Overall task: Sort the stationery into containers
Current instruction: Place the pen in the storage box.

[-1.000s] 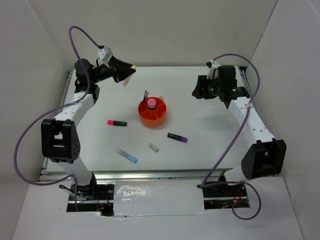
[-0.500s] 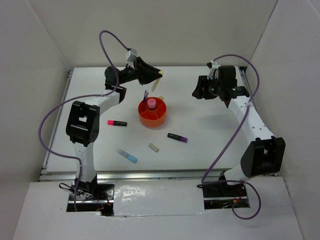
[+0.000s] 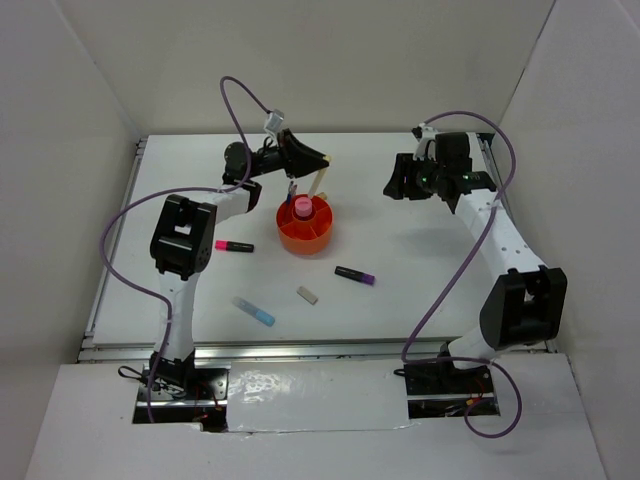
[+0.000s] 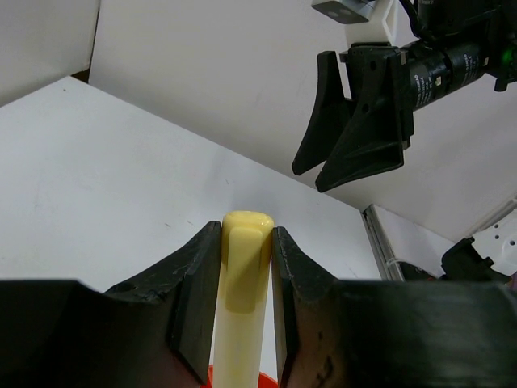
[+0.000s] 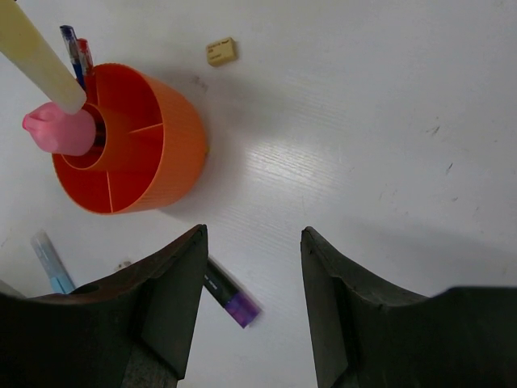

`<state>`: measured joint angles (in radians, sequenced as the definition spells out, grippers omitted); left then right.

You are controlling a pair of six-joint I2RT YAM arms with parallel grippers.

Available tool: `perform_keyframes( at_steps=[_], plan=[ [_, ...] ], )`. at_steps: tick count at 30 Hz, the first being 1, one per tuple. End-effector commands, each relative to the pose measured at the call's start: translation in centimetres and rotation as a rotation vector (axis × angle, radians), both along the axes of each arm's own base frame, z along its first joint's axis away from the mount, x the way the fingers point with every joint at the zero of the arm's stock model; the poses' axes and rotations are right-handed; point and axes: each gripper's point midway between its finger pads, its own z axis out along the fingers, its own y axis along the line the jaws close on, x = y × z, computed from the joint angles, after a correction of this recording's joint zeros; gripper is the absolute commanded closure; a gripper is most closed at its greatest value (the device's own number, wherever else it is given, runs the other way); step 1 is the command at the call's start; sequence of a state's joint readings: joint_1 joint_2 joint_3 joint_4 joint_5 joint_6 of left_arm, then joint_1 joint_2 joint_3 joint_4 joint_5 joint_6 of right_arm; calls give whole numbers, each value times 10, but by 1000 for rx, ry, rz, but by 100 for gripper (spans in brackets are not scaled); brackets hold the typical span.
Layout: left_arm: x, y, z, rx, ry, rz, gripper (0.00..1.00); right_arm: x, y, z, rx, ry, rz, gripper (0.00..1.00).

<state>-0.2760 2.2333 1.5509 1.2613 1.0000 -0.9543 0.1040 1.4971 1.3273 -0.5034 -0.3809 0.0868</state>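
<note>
Two robot arms, the left arm (image 3: 225, 200) and the right arm (image 3: 495, 225), are showing white link shells between blocky black joint housings. A purple cable (image 3: 107, 240) is trailing along each. The left tool (image 4: 245, 242) and right tool (image 5: 252, 234) are displaying matte black, wedge-shaped fingers, and a small green light (image 4: 507, 56) is glowing on the right wrist.

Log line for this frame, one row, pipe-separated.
left pincer: shut on yellow marker, over orange organizer | right pincer: open, empty | on table: pink-black marker, purple-black marker, light blue marker, eraser
</note>
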Motion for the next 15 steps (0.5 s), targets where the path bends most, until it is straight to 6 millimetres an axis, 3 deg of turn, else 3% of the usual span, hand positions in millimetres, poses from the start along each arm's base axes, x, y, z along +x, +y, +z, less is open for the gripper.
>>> perform_keyframes(
  at_steps=[1,15],
  plan=[
    [-23,3,41,-96,-303,-16,100,3,-2,0,2,8,10,43],
    [-17,-2,17,-89,-297,-27,89,3,0,-13,8,48,28,43]
  ],
)
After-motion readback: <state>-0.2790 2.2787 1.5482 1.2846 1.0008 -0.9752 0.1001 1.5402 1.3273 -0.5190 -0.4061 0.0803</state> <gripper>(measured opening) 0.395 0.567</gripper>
